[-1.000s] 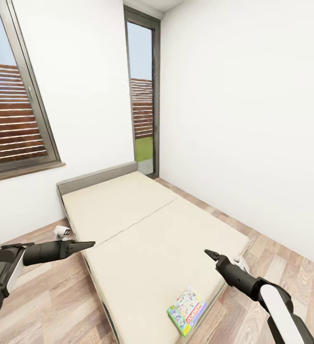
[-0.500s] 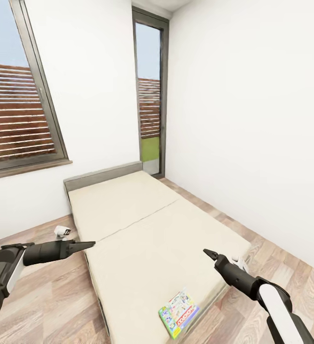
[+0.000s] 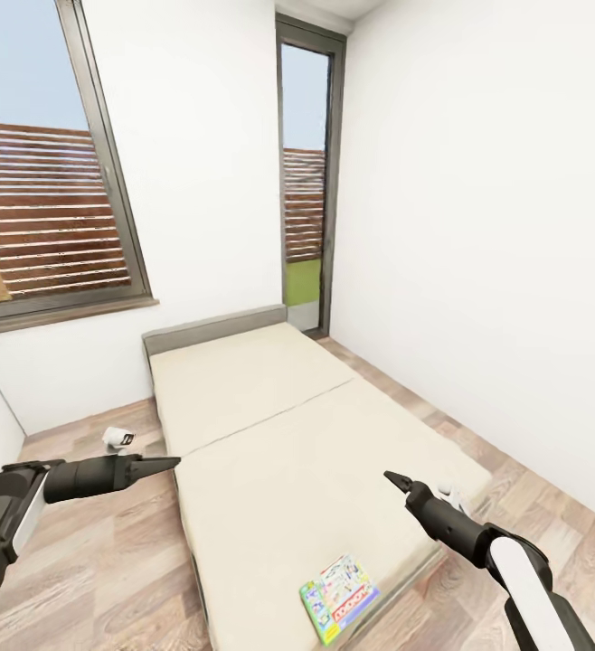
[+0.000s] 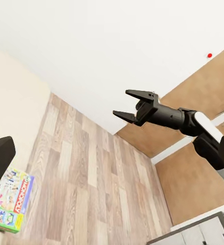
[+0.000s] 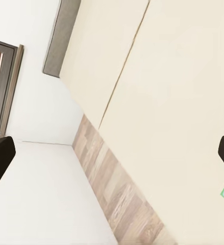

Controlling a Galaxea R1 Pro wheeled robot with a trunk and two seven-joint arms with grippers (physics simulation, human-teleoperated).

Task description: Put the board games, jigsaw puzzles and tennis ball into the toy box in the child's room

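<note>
**Robot facing the bed, one board game near its front edge**

Nearest, two dark arms reach forward over the wood floor [image 3: 99, 561]. The left gripper [image 3: 173, 462] hangs beside the bed's left edge; its fingers are spread. The right gripper [image 4: 134, 105] hangs near the bed's front right corner with its two fingers spread, holding nothing.

One board game [image 3: 337, 598], white-green with a red logo, lies flat on the bed [image 3: 270, 425] at its front edge, towards the right corner. The small white object [image 3: 116, 439] beside the bed's left edge is part of the left arm. Beyond stand two windows [image 3: 44, 217].

Since the earlier pictures the camera has swung left, so the whole scene sits further right; the game has not moved on the mattress.
</note>
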